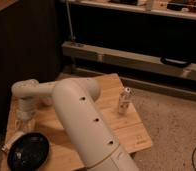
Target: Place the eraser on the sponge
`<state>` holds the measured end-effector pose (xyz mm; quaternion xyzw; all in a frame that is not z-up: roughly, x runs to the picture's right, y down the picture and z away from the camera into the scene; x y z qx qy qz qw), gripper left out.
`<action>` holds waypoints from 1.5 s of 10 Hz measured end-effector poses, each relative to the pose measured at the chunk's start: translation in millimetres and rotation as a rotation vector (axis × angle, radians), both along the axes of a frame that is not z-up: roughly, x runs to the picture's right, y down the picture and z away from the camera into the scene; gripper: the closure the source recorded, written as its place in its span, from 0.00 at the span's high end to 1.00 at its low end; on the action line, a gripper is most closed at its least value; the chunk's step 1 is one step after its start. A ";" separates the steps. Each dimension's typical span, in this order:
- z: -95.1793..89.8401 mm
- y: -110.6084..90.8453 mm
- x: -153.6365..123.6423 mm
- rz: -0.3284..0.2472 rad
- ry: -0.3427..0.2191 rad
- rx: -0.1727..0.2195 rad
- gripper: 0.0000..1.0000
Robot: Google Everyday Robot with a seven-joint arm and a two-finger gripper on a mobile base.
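Observation:
My white arm [86, 125] reaches from the bottom centre up and to the left across the wooden table [133, 132]. It bends down at its wrist near the table's left edge. The gripper [24, 118] hangs below that wrist, low over the left part of the table and just above the black pan. The eraser is hidden or out of view. The sponge shows in part under the gripper, at the pan's upper left rim; the arm covers much of the table's middle and left.
A round black pan [28, 151] lies at the table's front left corner, with the sponge partly in view at its upper left rim. A small upright white bottle [124, 100] stands near the right edge. A dark wall and a low metal rail [136, 59] lie behind.

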<state>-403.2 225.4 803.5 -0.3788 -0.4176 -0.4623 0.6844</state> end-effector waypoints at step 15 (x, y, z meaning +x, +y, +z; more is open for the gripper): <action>-0.7 0.9 -1.1 -0.002 -0.002 0.000 0.80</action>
